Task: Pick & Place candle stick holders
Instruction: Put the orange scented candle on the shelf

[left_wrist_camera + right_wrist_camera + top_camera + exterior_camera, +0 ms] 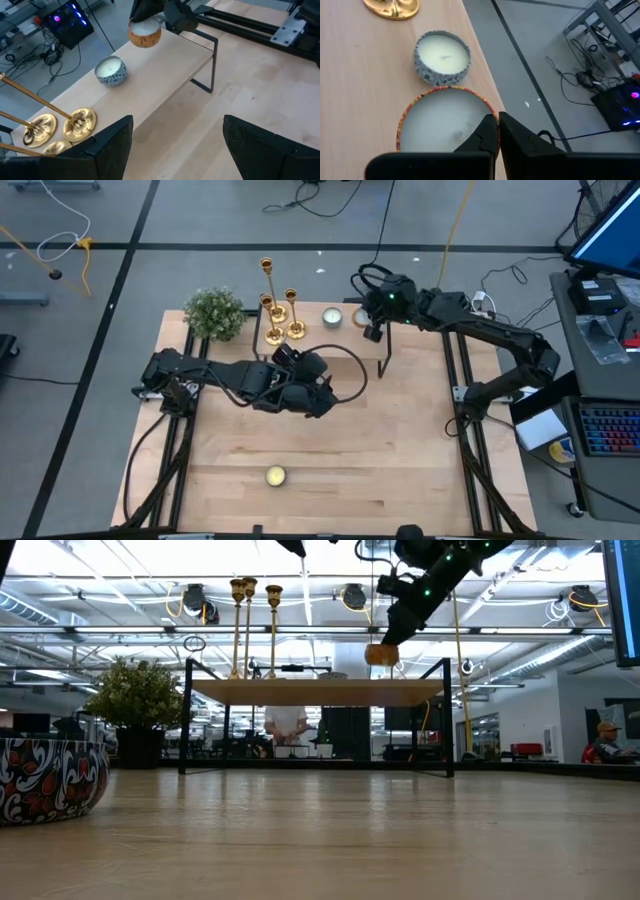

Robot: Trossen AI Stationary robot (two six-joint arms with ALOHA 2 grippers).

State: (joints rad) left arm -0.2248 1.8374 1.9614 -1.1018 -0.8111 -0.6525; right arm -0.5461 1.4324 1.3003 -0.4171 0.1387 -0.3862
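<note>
Along the far side of the surface [400, 450]: plant [214, 313] at far left, then on the raised shelf the three candle stick holders [280, 315], upright and clustered close together, none gripped yet.

Over the open surface, just near of the shelf: left end effector [177, 135], fingers spread wide, nothing between them.

At the shelf's right end: right end effector [498, 130], closed tight, pinching the rim of a colour-rimmed candle [440, 120]. Appears to hold it slightly clear of the shelf, just beside a patterned tin candle [442, 57].

Risks, as judged:
- Reaching in from the near side likely means knocking a neighbouring holder over. Cause: tall thin stems, small bases, tight spacing.
- Could clip the shelf edge on a low approach.
- Thin rim pinch may let the candle tilt or drop onto the tin.
- Shiny stems may slip in a grip.

Writing, brands, labels: none readable.
</note>
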